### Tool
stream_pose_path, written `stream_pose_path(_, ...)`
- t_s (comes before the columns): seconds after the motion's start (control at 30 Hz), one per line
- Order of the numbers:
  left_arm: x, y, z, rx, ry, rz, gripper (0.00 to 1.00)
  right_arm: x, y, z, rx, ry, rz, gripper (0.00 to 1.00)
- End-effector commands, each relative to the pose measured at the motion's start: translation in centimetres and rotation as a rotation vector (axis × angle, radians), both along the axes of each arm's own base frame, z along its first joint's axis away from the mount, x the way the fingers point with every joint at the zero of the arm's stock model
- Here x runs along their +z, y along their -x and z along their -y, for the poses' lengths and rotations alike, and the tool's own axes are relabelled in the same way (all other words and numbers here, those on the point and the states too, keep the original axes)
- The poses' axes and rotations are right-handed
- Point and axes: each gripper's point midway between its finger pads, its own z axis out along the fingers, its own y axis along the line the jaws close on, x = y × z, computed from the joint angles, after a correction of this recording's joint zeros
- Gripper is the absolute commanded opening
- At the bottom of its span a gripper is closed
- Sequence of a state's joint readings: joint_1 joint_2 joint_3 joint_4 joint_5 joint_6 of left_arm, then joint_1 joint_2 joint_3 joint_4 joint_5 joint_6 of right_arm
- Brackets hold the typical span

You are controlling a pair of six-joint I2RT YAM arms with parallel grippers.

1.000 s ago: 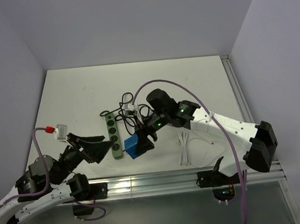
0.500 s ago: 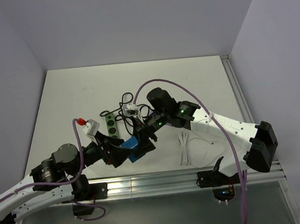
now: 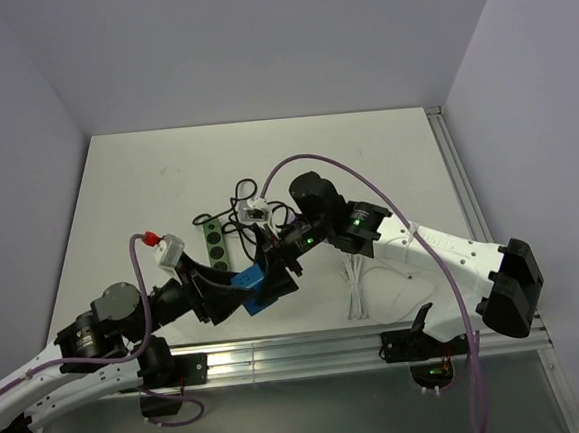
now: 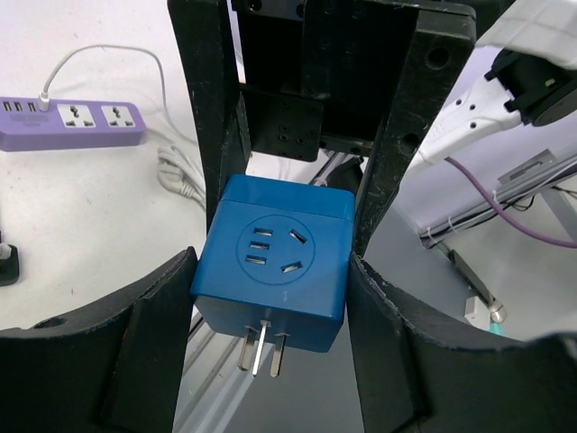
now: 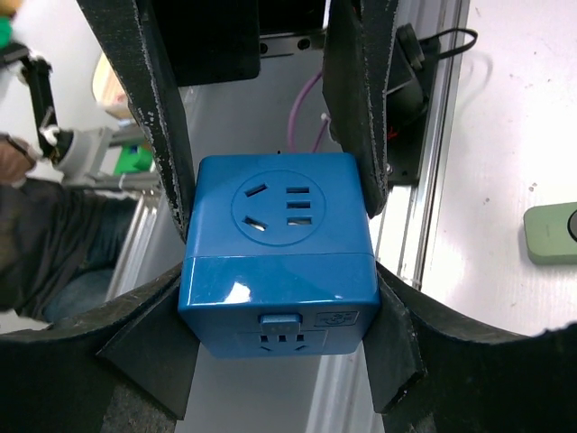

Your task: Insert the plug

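"Where the two arms meet above the table's (image 3: 146,178) near edge, where's the plug (image 3: 250,279)?" asks one.

"Pinched from opposite ends," says the other. "The right gripper (image 5: 281,298) clamps its sides; the left gripper (image 4: 272,280) presses those same sides. The prongs are bare."

"Any writing?"

"A mark beside its button, too small to read."

"Nearby?"

"The green power strip (image 3: 214,248) is just beside it, with black cords (image 3: 240,198) behind. A bundled white cord lies right, a purple strip (image 4: 72,122) farther off."
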State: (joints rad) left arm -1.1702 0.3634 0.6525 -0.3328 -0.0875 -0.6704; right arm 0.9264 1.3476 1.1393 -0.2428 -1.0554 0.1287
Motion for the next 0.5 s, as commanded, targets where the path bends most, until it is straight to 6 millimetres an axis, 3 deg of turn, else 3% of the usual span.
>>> stream_pose_path(0.0,0.6,0.3,-0.2,-0.003,0.052,-0.006,0.0,4.3,-0.4,0.0,-0.05,-0.146,0.054,0.03)
stream_pose_path(0.17,0.9,-0.1,-1.3,0.042,0.125,-0.013,0.0,6.1,-1.1,-0.3,-0.121,-0.225,0.027,0.08)
stream_pose_path(0.23,1.2,-0.3,-2.1,0.075,0.18,-0.022,0.0,7.4,-1.1,-0.3,-0.13,-0.286,0.039,0.18)
stream_pose_path(0.47,2.5,-0.5,-4.2,0.128,0.345,-0.011,0.0,8.6,-0.9,-0.8,-0.121,-0.344,-0.043,0.31)
